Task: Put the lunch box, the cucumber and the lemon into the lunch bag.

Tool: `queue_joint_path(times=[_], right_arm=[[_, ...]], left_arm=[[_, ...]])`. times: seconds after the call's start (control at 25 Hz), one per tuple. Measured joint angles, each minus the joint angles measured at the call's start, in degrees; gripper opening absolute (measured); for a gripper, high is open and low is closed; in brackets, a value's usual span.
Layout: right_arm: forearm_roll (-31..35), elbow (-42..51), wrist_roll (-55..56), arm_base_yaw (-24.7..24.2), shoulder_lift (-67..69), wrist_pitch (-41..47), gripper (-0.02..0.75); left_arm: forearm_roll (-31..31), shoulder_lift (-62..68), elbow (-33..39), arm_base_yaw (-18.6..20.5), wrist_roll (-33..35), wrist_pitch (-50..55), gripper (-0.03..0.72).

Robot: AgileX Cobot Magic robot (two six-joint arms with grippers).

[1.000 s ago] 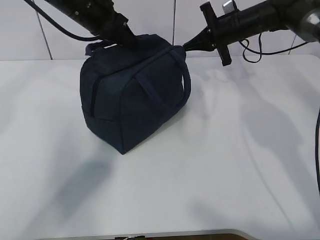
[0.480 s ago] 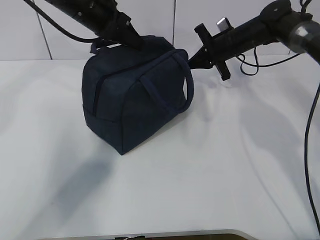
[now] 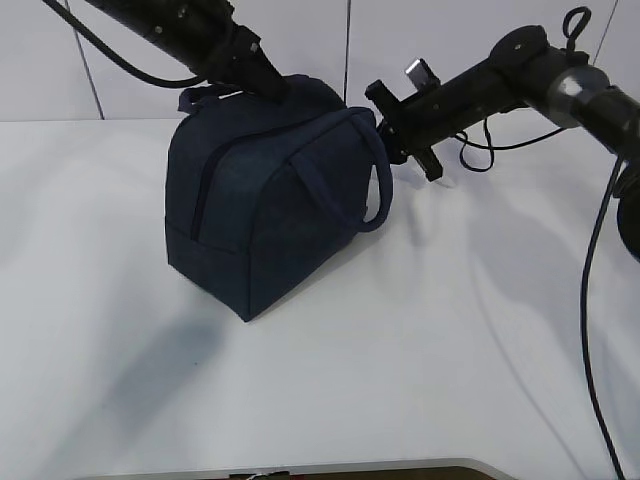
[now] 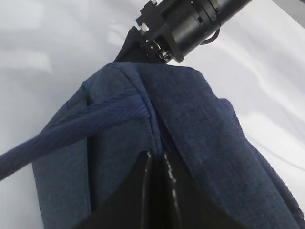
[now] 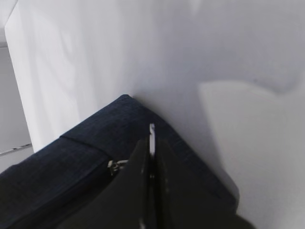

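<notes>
Hiding its contents: lunch bag (image 3: 270, 190)

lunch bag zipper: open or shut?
Looks shut. In the exterior view the lunch bag stands upright with no opening along its zipper line, and neither wrist view shows a gap.

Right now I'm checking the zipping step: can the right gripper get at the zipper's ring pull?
Probably yes. The right gripper is shut at the lunch bag's top corner, with the silver ring pull just beside its fingers and nothing between them.
</notes>
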Motion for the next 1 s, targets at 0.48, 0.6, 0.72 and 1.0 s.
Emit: queue_joint_path(times=[0.48, 0.6, 0.72, 1.0], right_arm=[[2.04, -9.94, -5.52, -0.41, 0.27, 0.19, 0.046], [3.97, -11.10, -5.52, -0.41, 0.27, 0.43, 0.144], [4.66, -12.05, -5.83, -0.41, 0.27, 0.43, 0.260], [4.14, -12.15, -9.09, -0.41, -2.65, 0.66, 0.329]], left_arm=[[0.86, 0.00, 0.00, 1.55, 0.21, 0.85, -0.009], [0.85, 0.00, 0.00, 1.55, 0.21, 0.85, -0.009], [0.85, 0.00, 0.00, 1.55, 0.21, 0.85, -0.009], [0.88, 0.00, 0.00, 1.55, 0.31, 0.85, -0.006]])
